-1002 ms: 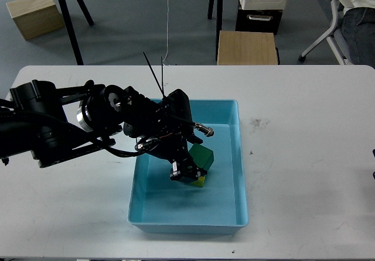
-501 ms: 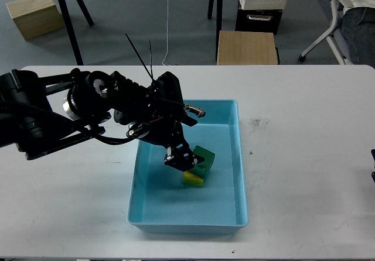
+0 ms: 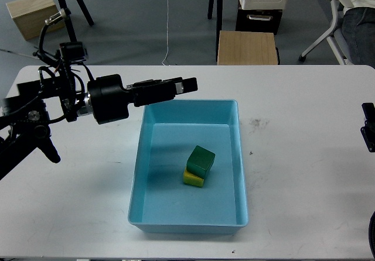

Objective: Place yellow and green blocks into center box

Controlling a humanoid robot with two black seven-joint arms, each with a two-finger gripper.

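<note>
Both blocks, green block (image 3: 201,158) atop yellow block (image 3: 194,179), lie below left gripper (image 3: 188,85); its spread unclear

No text, label, brand, number or sign can be read in the head view. Nothing legible is carried by the box (image 3: 237,155), the blocks inside it or the worktop (image 3: 304,155). The dark specks on the worktop are marks, not writing.
</note>
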